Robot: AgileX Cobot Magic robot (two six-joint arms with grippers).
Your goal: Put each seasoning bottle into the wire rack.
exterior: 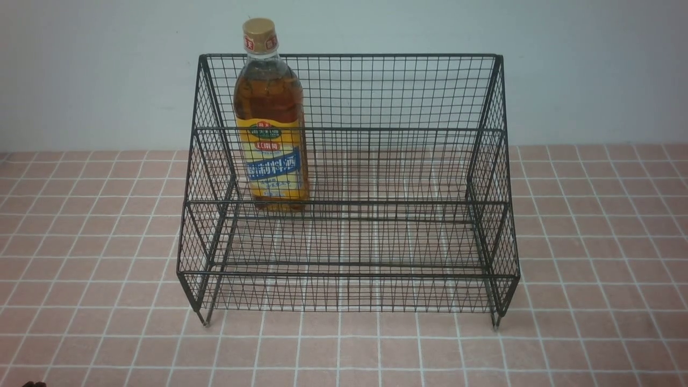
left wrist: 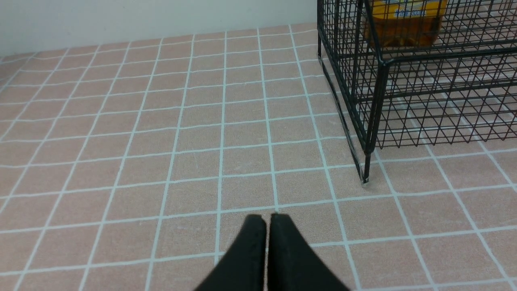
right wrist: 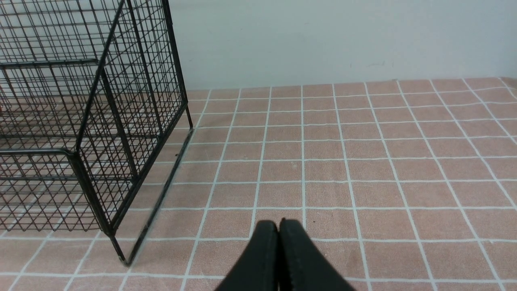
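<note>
One seasoning bottle [exterior: 271, 118], amber liquid with a tan cap and yellow-blue label, stands upright on the upper tier of the black wire rack [exterior: 349, 279], toward its left side. Its lower part [left wrist: 404, 24] also shows through the mesh in the left wrist view. My left gripper [left wrist: 267, 218] is shut and empty over the tiled floor, off the rack's left front leg [left wrist: 365, 169]. My right gripper [right wrist: 278, 224] is shut and empty over the tiles, off the rack's right side [right wrist: 133, 121]. Only a dark tip of my left gripper shows in the front view.
Pink tiles with white grout [exterior: 591, 242] cover the surface all round the rack. A pale wall [exterior: 591, 70] stands close behind the rack.
</note>
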